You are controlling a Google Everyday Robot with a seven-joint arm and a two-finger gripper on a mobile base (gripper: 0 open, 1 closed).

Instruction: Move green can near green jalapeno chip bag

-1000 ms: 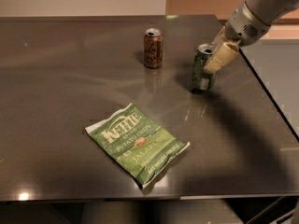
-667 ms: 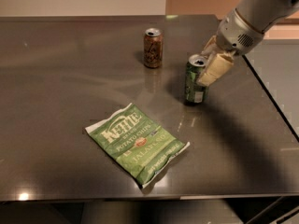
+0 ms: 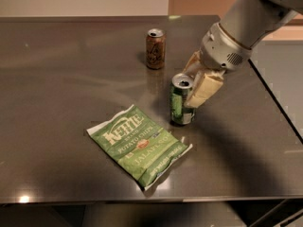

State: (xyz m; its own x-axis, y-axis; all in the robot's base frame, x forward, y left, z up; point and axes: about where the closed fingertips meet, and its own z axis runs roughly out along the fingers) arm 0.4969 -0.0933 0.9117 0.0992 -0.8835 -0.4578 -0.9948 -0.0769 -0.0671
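Nearing the bag (image 3: 139,145), the green can (image 3: 179,104) has come forward and to the left across the table (image 3: 57,79) over the last second; it was further back and nearer the right edge, and it now stands upright just beside the bag's far right edge, with a narrow strip of bare table between them. The gripper (image 3: 193,85) has travelled with it and sits at the green can's right side, its fingers loosening around the can's upper half; one pale pad (image 3: 204,88) lies across the near side, the other shows behind the rim. Whether the base rests on the table or hangs just above it, I cannot tell. The bag lies flat where it was; the brown can (image 3: 155,48) is unmoved at the back, well apart from both.

By my reading the carry is almost done; the green can already counts as near the bag. What remains is probably to set it down and let go; the main risk is tipping the green can as the fingers part, or nudging the bag's crinkled edge.
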